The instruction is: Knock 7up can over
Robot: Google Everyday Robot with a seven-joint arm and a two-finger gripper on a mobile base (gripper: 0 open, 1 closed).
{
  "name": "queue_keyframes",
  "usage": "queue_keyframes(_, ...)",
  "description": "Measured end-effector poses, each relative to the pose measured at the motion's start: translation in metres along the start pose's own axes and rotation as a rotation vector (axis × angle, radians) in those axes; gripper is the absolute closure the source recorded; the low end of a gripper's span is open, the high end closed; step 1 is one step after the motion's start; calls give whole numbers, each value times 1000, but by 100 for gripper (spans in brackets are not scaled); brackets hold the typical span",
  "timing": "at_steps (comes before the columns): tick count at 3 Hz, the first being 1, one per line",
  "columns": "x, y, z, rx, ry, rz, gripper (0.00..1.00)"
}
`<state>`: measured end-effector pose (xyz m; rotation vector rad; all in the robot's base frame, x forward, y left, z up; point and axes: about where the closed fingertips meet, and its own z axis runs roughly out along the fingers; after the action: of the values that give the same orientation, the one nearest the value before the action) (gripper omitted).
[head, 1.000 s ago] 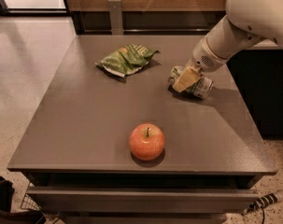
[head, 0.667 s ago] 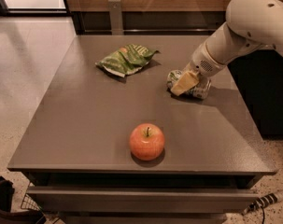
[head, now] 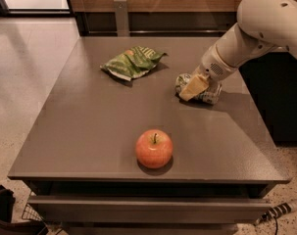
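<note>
The 7up can, silvery with green markings, lies on its side on the grey table, right of the middle. My gripper, with tan tips, comes down from the white arm at the upper right. It rests right at the can's near side and covers its middle. Only the can's two ends show beside the gripper.
A crumpled green chip bag lies at the back middle of the table. A red apple stands near the front edge. A dark cabinet stands right of the table, and a wooden wall runs behind it.
The arm's upper part has barely shifted. The gripper has stayed at the can, which lies in about the same spot.
</note>
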<state>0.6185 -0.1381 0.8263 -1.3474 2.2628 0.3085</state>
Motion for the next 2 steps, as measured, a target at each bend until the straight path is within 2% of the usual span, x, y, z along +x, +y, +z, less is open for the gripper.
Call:
queue_keyframes(1, 0, 1, 1, -2, 1, -1, 20)
queue_keyframes(2, 0, 1, 1, -3, 1, -1, 0)
